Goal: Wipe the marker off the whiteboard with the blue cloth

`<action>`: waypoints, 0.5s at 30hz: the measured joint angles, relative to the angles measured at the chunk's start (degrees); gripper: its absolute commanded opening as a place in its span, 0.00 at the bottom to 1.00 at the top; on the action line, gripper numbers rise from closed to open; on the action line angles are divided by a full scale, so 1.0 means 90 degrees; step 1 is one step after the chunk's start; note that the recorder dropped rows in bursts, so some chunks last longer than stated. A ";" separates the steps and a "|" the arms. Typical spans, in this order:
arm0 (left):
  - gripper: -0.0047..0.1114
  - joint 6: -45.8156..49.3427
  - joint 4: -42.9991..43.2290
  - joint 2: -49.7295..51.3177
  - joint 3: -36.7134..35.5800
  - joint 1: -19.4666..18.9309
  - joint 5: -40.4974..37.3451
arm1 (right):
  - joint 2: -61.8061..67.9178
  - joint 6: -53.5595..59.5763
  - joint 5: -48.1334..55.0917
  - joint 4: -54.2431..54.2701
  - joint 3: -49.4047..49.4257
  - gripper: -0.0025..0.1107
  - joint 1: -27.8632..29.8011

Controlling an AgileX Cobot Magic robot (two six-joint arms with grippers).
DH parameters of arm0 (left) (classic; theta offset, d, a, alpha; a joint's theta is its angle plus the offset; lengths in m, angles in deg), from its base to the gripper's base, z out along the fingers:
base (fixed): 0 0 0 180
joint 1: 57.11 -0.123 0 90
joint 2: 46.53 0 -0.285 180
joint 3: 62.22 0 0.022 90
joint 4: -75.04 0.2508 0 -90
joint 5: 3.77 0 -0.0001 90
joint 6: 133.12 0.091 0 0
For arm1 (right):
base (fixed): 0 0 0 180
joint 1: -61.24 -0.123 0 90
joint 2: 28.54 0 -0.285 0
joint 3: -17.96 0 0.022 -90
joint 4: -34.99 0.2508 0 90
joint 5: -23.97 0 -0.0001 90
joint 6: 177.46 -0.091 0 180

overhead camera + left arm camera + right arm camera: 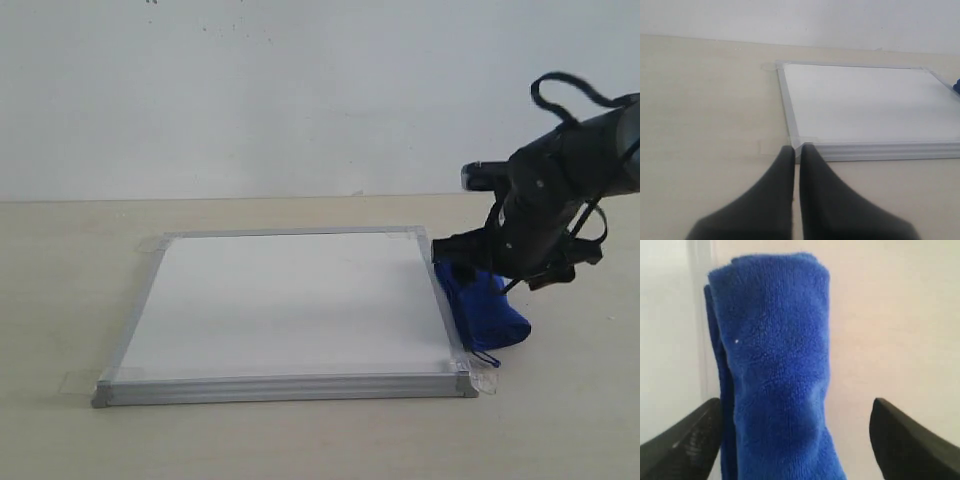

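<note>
Two fingers of the right gripper stand apart with the blue cloth between them. The cloth lies on the bench against the whiteboard, along its right frame edge, right of centre in the exterior view. Open bench spreads left of the board and below it. The left gripper is closed on nothing, well away from the board. The right arm hides the cloth's upper end.
</note>
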 measured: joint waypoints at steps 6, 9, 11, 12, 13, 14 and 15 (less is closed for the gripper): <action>0.07 0.0000 0.0000 0.0000 0.0000 0.0000 0.0000 | -0.1228 0.0160 -0.0047 -0.0012 0.0519 0.69 -0.0127; 0.07 0.0000 0.0000 0.0000 0.0000 0.0000 0.0000 | -0.1805 0.0160 -0.0298 -0.0012 0.1025 0.68 -0.0333; 0.07 0.0000 0.0000 0.0000 0.0000 0.0000 0.0000 | -0.2203 0.0160 -0.0421 -0.0012 0.1394 0.63 -0.0464; 0.07 0.0000 0.0000 0.0000 0.0000 0.0000 0.0000 | -0.2404 0.0160 -0.0451 -0.0012 0.1566 0.58 -0.0523; 0.07 0.0000 0.0000 0.0000 0.0000 0.0000 0.0000 | -0.2608 0.0160 -0.0465 -0.0039 0.1724 0.52 -0.0593; 0.07 0.0000 0.0000 0.0000 0.0000 0.0000 0.0000 | -0.2775 0.0160 -0.0491 -0.0056 0.1848 0.46 -0.0642; 0.07 0.0000 0.0000 0.0000 0.0000 0.0000 0.0000 | -0.2989 0.0160 -0.0491 -0.0076 0.1998 0.39 -0.0688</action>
